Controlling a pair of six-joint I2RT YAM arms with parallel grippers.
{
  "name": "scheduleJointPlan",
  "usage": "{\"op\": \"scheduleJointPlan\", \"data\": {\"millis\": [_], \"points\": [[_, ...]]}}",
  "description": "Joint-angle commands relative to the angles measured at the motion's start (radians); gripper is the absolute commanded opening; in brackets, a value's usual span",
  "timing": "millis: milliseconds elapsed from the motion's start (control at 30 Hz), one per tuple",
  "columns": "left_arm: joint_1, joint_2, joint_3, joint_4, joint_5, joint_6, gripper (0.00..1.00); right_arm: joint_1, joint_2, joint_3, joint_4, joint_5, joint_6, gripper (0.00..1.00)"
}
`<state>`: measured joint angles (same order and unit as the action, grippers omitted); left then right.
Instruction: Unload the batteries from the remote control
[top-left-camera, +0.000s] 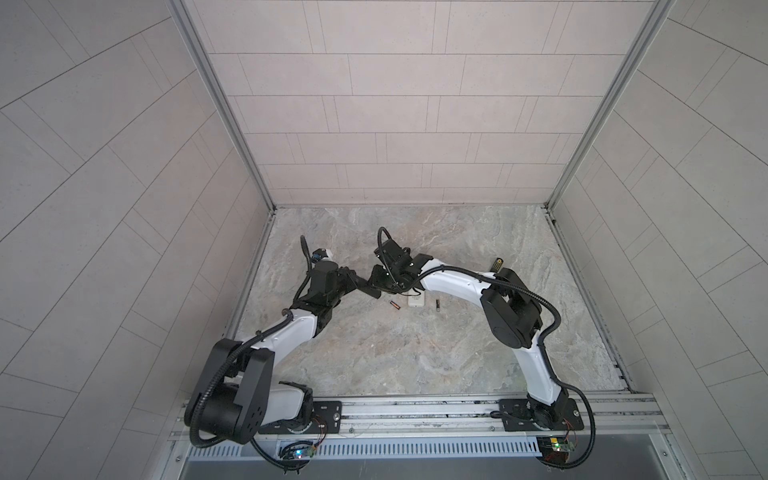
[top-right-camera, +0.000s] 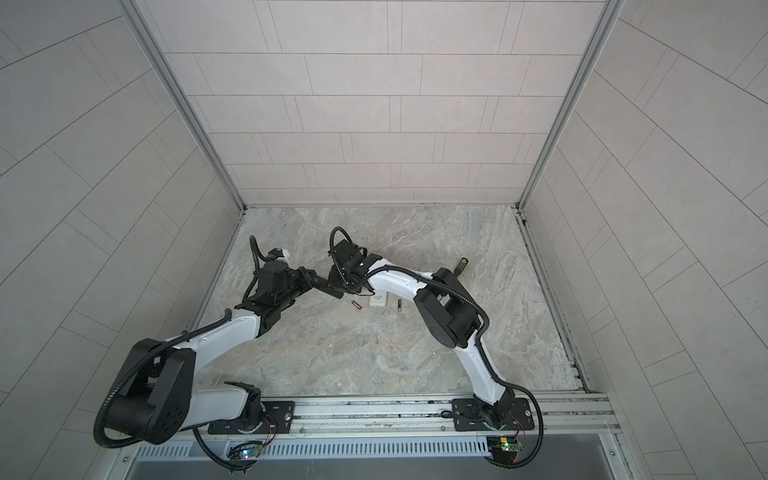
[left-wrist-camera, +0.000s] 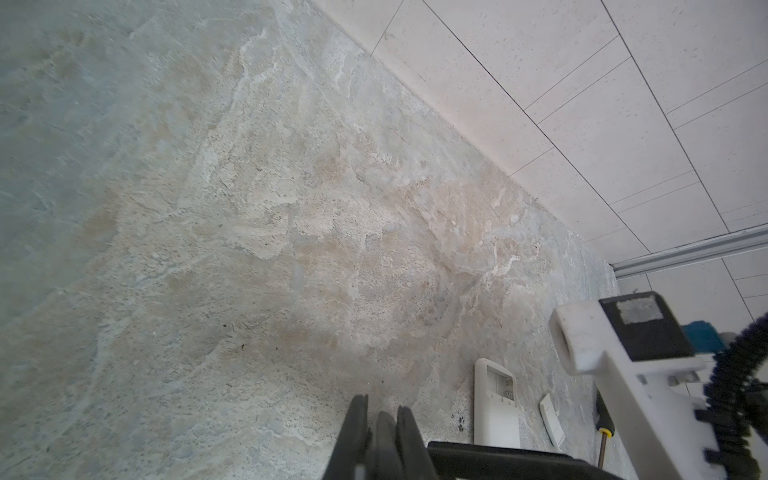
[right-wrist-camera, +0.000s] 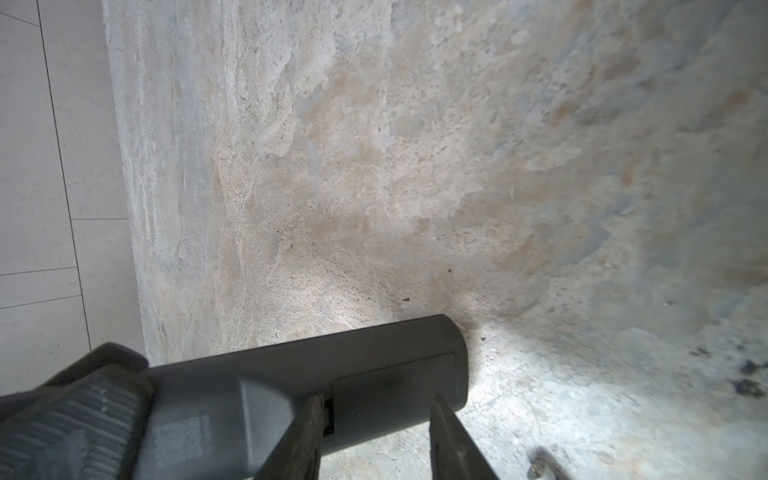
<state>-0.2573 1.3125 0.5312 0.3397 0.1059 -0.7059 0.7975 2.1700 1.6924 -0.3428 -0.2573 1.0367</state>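
Batteries (top-left-camera: 393, 305): two lie loose on the table (top-left-camera: 415, 365) in both top views. One, copper band showing, sits just beside the white remote (top-left-camera: 417, 301). The second battery (top-left-camera: 438, 305) is on that remote's other side, near but not touching. In the left wrist view the white remote lies back-up with its compartment open and looking empty, and its white cover piece (left-wrist-camera: 552, 419) is next to it, so that unit reads as already unloaded. Screwdriver (top-left-camera: 498, 264) is parked well apart, behind the right arm, not in use.

Work is now on the black remote (right-wrist-camera: 257, 374). It appears lifted off the table between the two arms, with its back toward the right wrist camera. Its battery cover (right-wrist-camera: 395, 380) is on and seated flush, so any cells inside are hidden. Likely reason for the pose: one arm braces the body so the other can slide the cover off.

Left gripper (left-wrist-camera: 380, 440): clenched on the black remote at the end away from the cover, with its fingers pinched close around the thin body.

Right gripper (right-wrist-camera: 376, 401): jaws partway apart, grasping nothing. They straddle the cover area along the remote's length, not across its width. One fingertip (right-wrist-camera: 309, 419) sits right at the cover's seam. Contact there looks likely but can't be confirmed. Judgement: cover removal is the step in hand, so the task is roughly half done.
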Motion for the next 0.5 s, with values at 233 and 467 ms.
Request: {"op": "scheduleJointPlan", "data": {"millis": [233,467], "points": [[-0.008,0.015,0.003,-0.044,0.028,0.013,0.00,0.033,0.123,0.146,-0.260,0.051,-0.025,0.44],[-0.010,0.020,0.004,-0.039,0.031,0.008,0.00,0.042,0.152,0.188,-0.330,0.116,-0.046,0.45]]}}
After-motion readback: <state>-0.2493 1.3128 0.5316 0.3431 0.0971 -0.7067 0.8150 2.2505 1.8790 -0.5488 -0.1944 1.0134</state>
